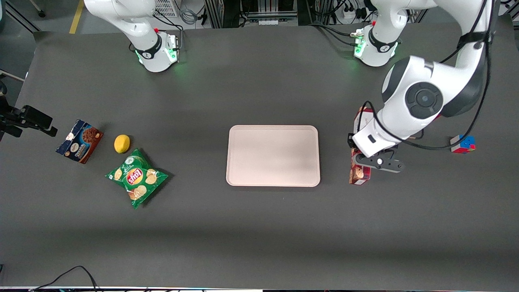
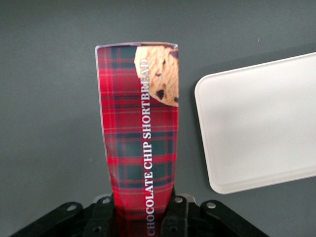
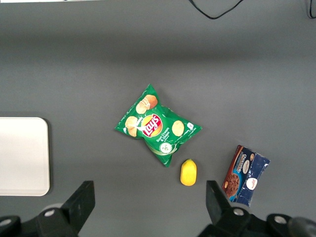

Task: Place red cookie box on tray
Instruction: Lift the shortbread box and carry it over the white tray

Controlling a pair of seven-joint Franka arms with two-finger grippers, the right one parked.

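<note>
A: What do you have at the jaws?

B: Your gripper (image 2: 145, 217) pinches the red box (image 2: 140, 133) across its narrow width, one finger on each long side, near the middle of its length. The rest of the box juts out on both sides of the jaws.

A: Any writing you can read?

B: You can read "CHOCOLATE CHIP SHORTBREAD" in white letters along its length, with a cookie picture at one end. Toward the parked arm's end lie a green Lay's bag (image 1: 137, 177), a lemon (image 1: 122, 143) and a dark blue cookie box (image 1: 79, 141).

A: Which way does it point?

B: Its long axis runs toward the front camera, parallel to the tray's (image 1: 273, 155) short side. The box (image 1: 359, 172) sits just beside the tray, apart from it, with a colour cube (image 1: 462, 144) farther out.
</note>
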